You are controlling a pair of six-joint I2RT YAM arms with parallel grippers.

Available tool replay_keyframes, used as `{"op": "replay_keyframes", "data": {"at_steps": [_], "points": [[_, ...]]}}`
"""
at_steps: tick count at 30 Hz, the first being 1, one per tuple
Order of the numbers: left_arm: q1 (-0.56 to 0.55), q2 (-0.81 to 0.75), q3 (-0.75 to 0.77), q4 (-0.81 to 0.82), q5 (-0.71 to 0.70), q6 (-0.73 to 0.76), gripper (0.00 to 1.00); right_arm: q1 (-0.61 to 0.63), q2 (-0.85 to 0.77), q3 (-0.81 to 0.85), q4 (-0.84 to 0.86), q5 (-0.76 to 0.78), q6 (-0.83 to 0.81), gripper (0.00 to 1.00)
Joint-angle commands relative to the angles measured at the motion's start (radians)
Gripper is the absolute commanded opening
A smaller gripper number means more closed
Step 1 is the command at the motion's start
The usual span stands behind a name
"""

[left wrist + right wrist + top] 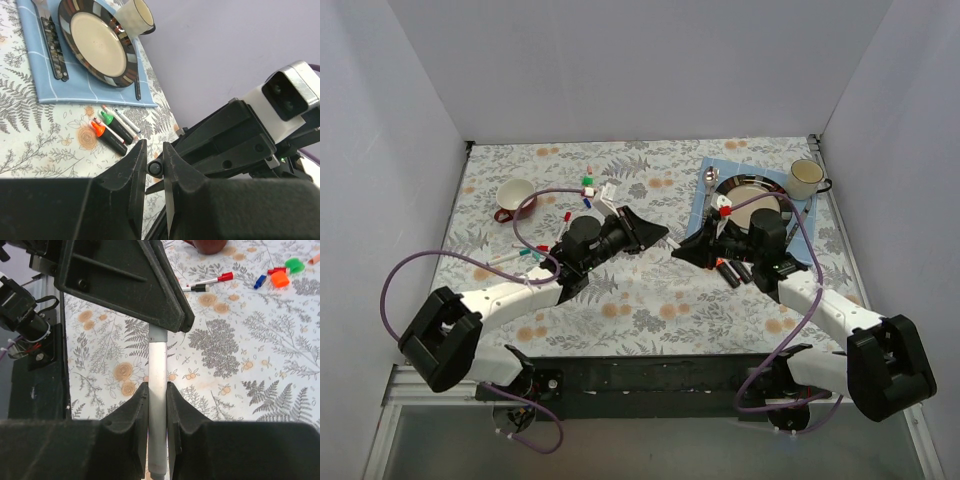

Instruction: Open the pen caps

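Observation:
My two grippers meet over the middle of the table on one slim white-barrelled pen (pixel 158 365). My right gripper (pixel 157 390) is shut on its barrel, also seen from above (pixel 678 250). My left gripper (pixel 154 165) is shut on the pen's dark round cap end (pixel 155 168), and its fingers (pixel 130 285) cover that end in the right wrist view. From above, the left gripper (pixel 660 236) faces the right across a short stretch of the pen. Orange-capped (pixel 100 130) and green-capped (pixel 107 119) black markers lie by the mat. Loose green (pixel 294 264), orange (pixel 280 280) and blue (pixel 259 281) caps lie on the cloth.
A plate (pixel 752 195) with a spoon (pixel 710 178) sits on a blue mat (pixel 85 85) at the back right, a mug (pixel 807 178) beside it. A red cup (pixel 515 198) stands at the back left. More pens (pixel 525 256) lie near the left arm.

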Motion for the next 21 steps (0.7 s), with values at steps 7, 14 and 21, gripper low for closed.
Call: {"op": "replay_keyframes", "data": {"at_steps": [7, 14, 21], "points": [[0.23, -0.125, 0.099, -0.067, -0.205, 0.063, 0.0, 0.024, -0.005, -0.002, -0.167, 0.015, -0.113, 0.01], [0.285, -0.128, 0.13, -0.07, -0.208, 0.06, 0.0, 0.029, -0.001, 0.003, -0.178, 0.009, -0.121, 0.01], [0.36, -0.073, 0.191, -0.157, -0.133, 0.092, 0.0, 0.027, -0.007, 0.053, -0.281, 0.107, -0.191, 0.01]]}}
